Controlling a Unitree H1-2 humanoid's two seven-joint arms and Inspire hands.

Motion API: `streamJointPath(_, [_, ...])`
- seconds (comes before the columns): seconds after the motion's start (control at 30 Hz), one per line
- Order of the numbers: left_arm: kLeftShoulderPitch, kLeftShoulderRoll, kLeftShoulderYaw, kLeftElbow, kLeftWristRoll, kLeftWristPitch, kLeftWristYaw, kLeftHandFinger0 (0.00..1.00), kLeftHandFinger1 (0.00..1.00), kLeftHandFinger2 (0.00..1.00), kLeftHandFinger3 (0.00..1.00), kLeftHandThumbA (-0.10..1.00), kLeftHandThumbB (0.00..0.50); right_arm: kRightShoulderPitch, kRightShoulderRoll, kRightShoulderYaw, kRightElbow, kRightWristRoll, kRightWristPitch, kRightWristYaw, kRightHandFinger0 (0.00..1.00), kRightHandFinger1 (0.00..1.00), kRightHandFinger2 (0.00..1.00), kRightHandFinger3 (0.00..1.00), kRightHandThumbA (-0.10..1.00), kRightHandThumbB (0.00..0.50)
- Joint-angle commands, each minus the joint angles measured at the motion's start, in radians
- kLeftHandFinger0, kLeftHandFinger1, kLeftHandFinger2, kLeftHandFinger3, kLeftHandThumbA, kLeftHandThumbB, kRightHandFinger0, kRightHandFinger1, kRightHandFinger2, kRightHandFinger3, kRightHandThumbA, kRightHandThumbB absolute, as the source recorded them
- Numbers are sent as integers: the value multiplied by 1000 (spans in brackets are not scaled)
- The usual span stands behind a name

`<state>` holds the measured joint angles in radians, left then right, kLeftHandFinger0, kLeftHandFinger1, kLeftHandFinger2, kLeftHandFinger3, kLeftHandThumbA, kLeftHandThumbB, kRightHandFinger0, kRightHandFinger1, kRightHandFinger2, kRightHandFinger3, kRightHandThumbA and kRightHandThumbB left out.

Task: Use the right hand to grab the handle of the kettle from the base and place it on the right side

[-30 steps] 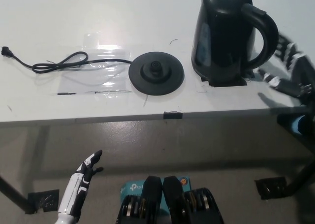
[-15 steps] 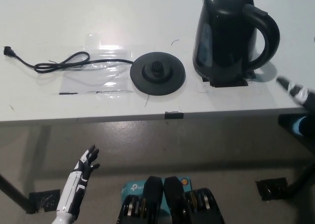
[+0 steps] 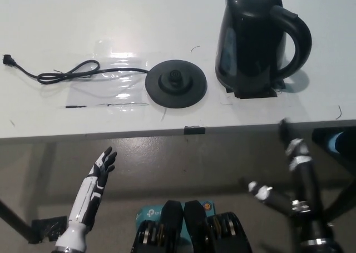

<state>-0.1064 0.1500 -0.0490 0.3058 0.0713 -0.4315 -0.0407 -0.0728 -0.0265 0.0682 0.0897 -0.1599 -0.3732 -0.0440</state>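
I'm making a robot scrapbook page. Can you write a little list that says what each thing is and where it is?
kettle: black, upright on the table, right of the base, handle to the right
base: round, black, bare
cord: runs left from the base
left hand: white, open, below the table edge
right hand: black, open, below the table edge, holding nothing

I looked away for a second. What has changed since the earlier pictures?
The right hand has pulled back from beside the kettle to below the table edge, holding nothing. The left hand stays low, open. Kettle, base and cord haven't moved.
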Motion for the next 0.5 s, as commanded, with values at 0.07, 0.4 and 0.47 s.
streamJointPath(0.07, [-42, 16, 9, 5, -24, -39, -16, 1000, 1000, 1000, 1000, 1000, 500, -74, -60, 61, 124, -104, -97, -97, 1000, 1000, 1000, 1000, 1000, 320])
streamJointPath(0.4, [13, 9, 3, -14, -14, -39, -6, 1000, 1000, 1000, 1000, 1000, 500, -51, -79, 113, 130, -139, -97, -80, 1000, 1000, 1000, 1000, 1000, 300])
streamJointPath(0.47, [17, 11, 1, -17, -10, -39, -6, 1000, 1000, 1000, 1000, 1000, 500, -53, -74, 118, 125, -138, -97, -73, 1000, 1000, 1000, 1000, 1000, 321])
